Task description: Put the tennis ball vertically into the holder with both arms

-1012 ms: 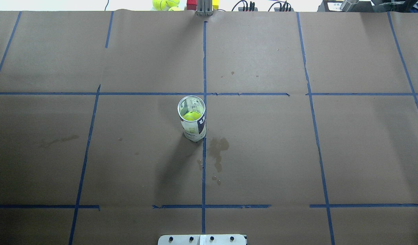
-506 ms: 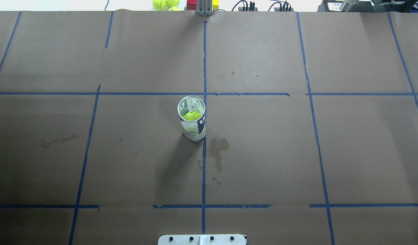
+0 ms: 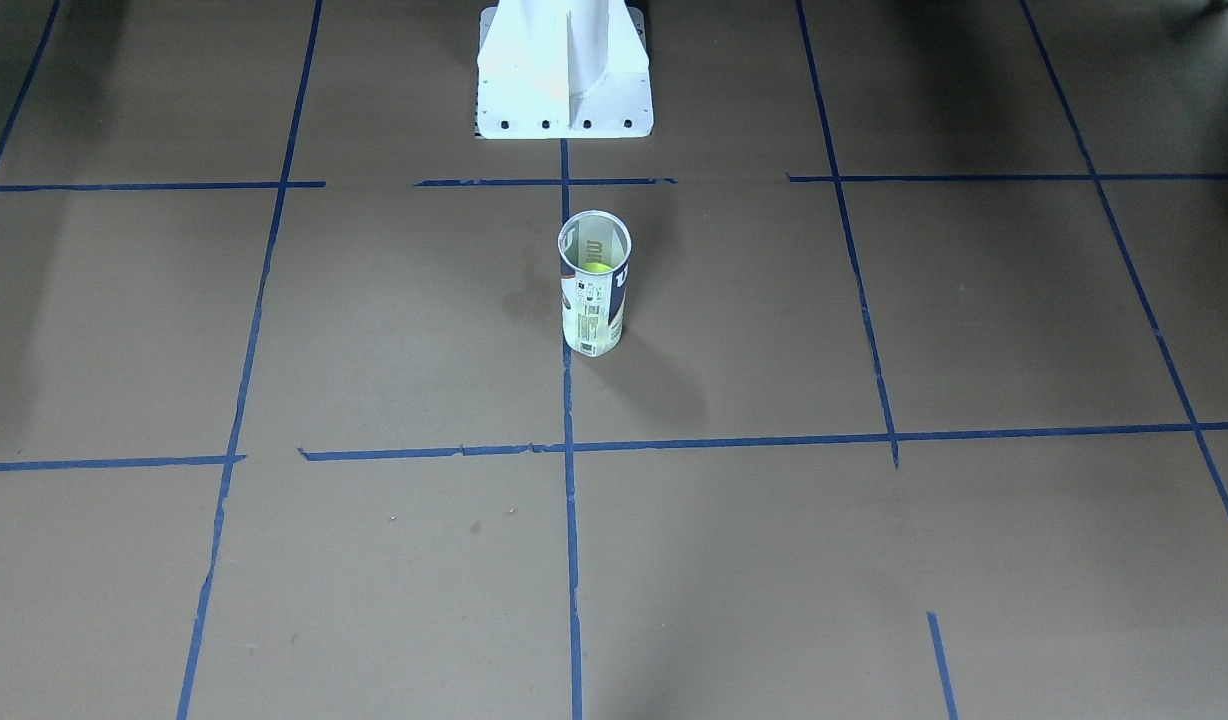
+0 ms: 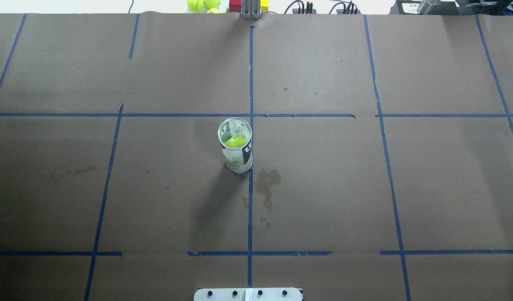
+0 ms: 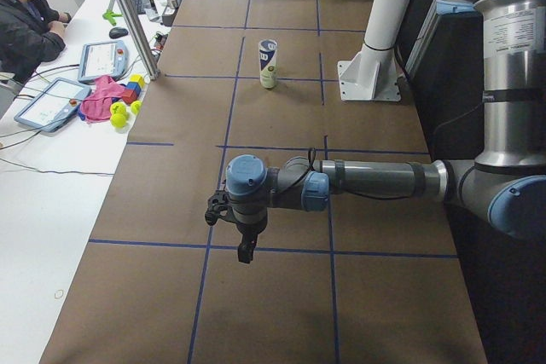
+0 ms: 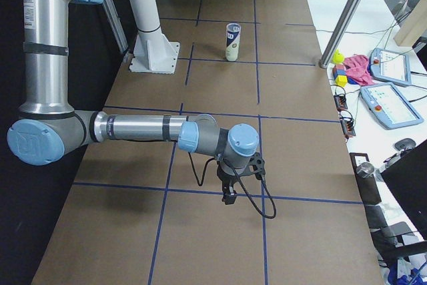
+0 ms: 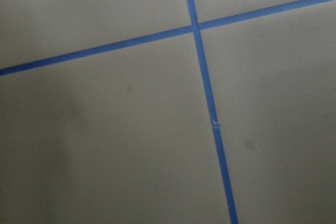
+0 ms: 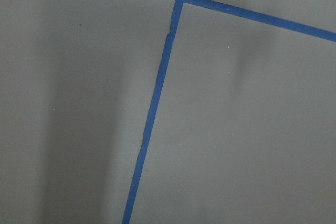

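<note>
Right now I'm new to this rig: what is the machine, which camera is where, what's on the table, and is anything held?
It is a robot with two jointed arms on a white pedestal, at a table covered in brown paper marked with blue tape. Two pictures look down on the table, one from behind the robot and one facing it. Two look along the table from its ends. One shows the left arm and left gripper, the other the right arm and right gripper. The last two come from wrist cameras and show only paper and tape. Mid-table stands an upright, open tennis-ball can with a yellow ball inside. Neither gripper seems to hold anything, but I cannot tell if they are open or shut. Spare balls lie past the far edge.
</note>
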